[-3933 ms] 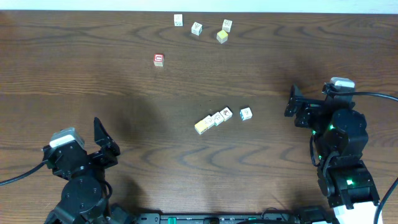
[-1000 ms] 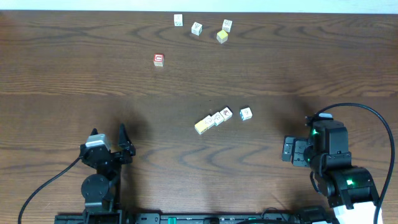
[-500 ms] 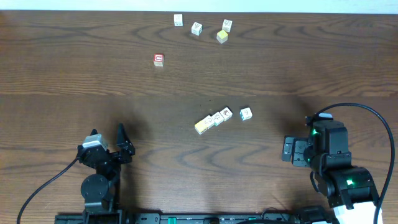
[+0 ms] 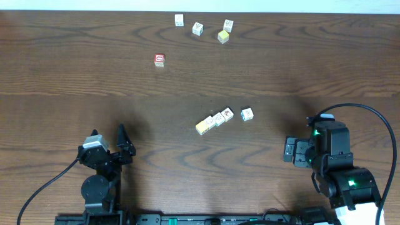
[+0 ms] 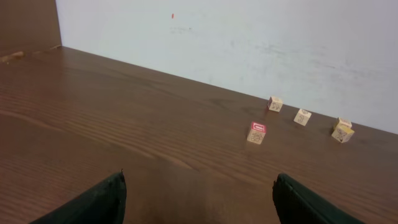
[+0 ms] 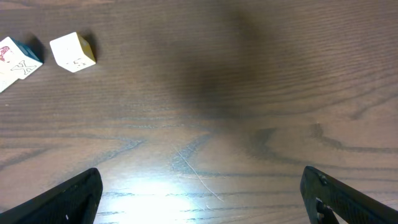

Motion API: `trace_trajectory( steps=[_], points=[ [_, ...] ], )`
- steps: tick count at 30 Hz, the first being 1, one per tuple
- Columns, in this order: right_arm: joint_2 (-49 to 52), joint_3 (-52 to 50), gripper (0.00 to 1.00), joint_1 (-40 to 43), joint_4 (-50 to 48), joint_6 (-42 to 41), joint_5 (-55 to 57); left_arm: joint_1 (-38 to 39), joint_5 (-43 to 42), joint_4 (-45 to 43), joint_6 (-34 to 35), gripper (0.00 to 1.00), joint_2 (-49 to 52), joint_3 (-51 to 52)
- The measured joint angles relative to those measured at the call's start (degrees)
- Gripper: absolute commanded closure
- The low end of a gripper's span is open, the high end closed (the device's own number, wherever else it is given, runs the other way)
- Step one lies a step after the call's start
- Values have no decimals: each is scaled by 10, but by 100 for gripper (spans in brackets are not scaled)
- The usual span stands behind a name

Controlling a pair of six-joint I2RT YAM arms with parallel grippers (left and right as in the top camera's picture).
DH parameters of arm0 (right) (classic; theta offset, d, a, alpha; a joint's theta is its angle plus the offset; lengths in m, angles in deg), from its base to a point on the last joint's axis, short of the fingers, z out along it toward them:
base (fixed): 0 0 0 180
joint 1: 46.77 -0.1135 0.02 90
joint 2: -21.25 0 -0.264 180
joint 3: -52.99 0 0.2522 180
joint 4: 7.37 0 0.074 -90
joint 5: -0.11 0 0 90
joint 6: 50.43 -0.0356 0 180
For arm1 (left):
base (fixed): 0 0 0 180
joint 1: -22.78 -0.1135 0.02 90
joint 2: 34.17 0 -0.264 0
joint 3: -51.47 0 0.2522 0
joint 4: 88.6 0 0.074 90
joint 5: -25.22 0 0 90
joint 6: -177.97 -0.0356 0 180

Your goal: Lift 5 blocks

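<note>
Blocks (image 4: 219, 119): small wooden cubes with cream or yellow faces and tiny printed marks.
Middle row: several blocks lie touching in a slanted line at the centre of the surface (image 4: 75, 75).
Single block (image 4: 247, 114): just beside the row's right end, apart from it.
Far blocks (image 4: 197, 29): four near the far edge, the two rightmost close together.
Red-faced cube (image 4: 159, 60): alone, left of and nearer than the far blocks.
Left pincer (image 4: 109, 131): jaws spread wide, gripping nothing, well apart from every block.
Right pincer (image 6: 202, 190): jaws spread wide, empty, above bare surface.
</note>
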Motion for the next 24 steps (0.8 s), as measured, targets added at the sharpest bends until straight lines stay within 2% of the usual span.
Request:
trace_trajectory(
  steps=[5,8,14,18,20,24],
  points=[
    [-27,-2,1,2,-31,0,15,0,0,0,0,24,0,0],
    [-98,-23,1,3,-125,2,19,0,0,1,0,24,0,0],
    [-280,-174,1,24,-336,12,4,0,-1,1,0,24,0,-1],
    [-337,-281,1,61,-469,13,-31,0,-2,1,0,24,0,-1],
    [-366,-317,1,69,-516,13,-43,0,-2,2,0,24,0,-1],
    [-421,-348,1,75,-541,13,-55,0,-2,2,0,24,0,-1]
  ],
)
